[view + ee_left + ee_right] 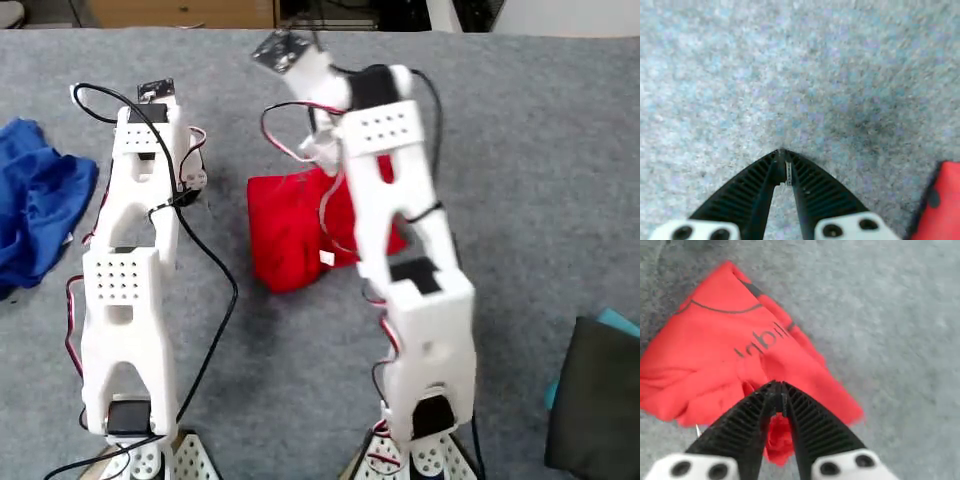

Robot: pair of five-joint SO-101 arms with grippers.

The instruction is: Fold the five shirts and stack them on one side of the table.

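While the red shirt (285, 235) is lying folded near the middle of the grey surface (520, 150), the right hand (776, 385) is hanging over it with fingers (812, 425) pressed together, pinching nothing. The left hand (782, 152) is pointing at bare surface beside that shirt, its fingers likewise pressed together. A crumpled blue shirt (40, 210) is lying at one edge, a dark shirt (600, 400) at the opposite one.

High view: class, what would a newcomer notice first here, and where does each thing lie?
The bright red shirt, roughly folded, lies in the middle of the grey table, with the right gripper shut over it. A crumpled blue shirt sits at the table's left edge, and a dark folded cloth lies over a teal cloth at the lower right edge.
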